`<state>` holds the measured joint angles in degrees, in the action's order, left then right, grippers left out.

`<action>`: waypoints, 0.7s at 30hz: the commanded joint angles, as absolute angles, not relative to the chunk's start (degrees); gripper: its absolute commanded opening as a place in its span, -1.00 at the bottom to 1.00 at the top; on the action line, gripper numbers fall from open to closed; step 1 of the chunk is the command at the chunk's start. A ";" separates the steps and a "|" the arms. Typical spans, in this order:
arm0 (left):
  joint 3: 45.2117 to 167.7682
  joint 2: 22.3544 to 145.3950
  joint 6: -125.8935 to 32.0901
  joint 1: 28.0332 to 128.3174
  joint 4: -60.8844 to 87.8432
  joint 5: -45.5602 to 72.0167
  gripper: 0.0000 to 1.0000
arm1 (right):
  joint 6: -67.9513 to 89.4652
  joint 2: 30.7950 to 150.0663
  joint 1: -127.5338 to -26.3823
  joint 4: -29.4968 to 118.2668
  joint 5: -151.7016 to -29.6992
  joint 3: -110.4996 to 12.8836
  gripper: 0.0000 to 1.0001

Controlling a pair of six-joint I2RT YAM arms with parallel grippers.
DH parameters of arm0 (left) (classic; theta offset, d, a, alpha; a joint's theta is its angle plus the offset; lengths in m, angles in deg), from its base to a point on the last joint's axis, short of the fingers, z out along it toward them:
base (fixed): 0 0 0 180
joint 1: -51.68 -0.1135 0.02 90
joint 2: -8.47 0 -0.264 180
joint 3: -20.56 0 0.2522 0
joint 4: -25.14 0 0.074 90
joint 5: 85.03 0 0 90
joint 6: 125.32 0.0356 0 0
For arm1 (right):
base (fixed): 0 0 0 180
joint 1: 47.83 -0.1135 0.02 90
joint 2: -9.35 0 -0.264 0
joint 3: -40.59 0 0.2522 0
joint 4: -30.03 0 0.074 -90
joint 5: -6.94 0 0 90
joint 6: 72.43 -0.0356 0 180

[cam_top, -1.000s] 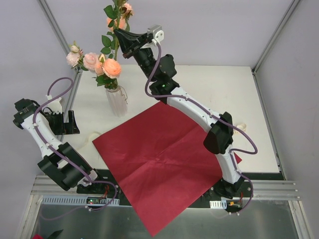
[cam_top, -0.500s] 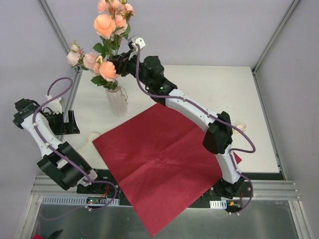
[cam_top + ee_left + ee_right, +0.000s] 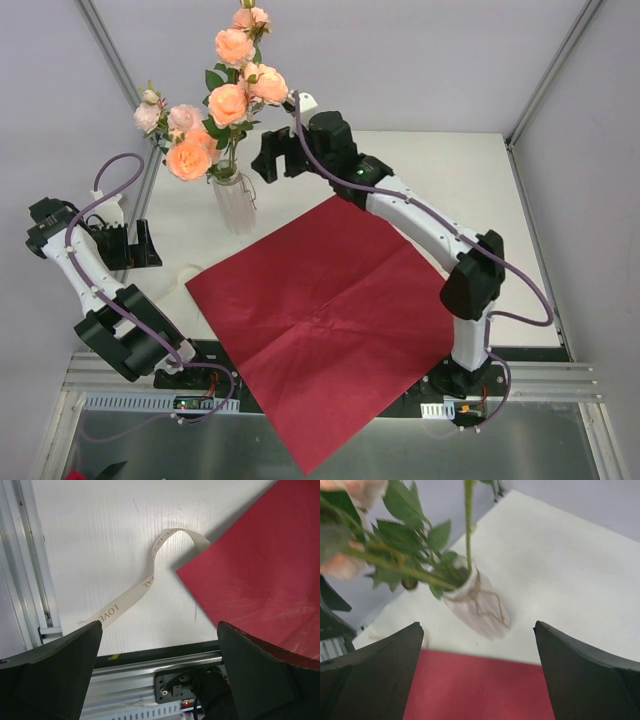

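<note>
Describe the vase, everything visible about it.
The vase is a pale, ribbed, frosted-looking vessel with thin brown twine tied round its neck. It stands upright on the white table, just beyond the red sheet, holding rose stems. The right gripper hovers open beside it, not touching.

In the left wrist view, the red sheet (image 3: 250,570) runs off the right edge, so I see only one corner of it. The near end of the ribbon (image 3: 150,580) slips behind a finger of my left gripper (image 3: 160,630). I can read LOVE on it, but the other letters are too small.

In the right wrist view, the roses (image 3: 342,565) are blurry and cut off at the top and left. The vase (image 3: 477,605) is fuzzy too.

From above, my right arm (image 3: 410,210) hides part of the sheet's far right side. The ribbon beside my left arm (image 3: 95,285) is too faint and small to make out.
</note>
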<state>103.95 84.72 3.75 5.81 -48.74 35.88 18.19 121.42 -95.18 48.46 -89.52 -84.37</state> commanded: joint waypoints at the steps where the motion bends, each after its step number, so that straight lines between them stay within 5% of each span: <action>1: 104.55 85.46 2.82 5.09 -50.50 40.30 0.98 | 17.75 110.53 -92.23 60.91 -87.98 -77.96 0.93; 9: 101.30 86.60 0.89 5.18 -46.55 41.18 0.98 | 20.65 94.26 -89.41 71.46 -71.03 -56.77 0.93; 21: 100.51 90.30 -3.95 5.18 -42.86 43.99 0.98 | 18.36 86.61 -82.20 73.49 -74.01 -46.65 0.93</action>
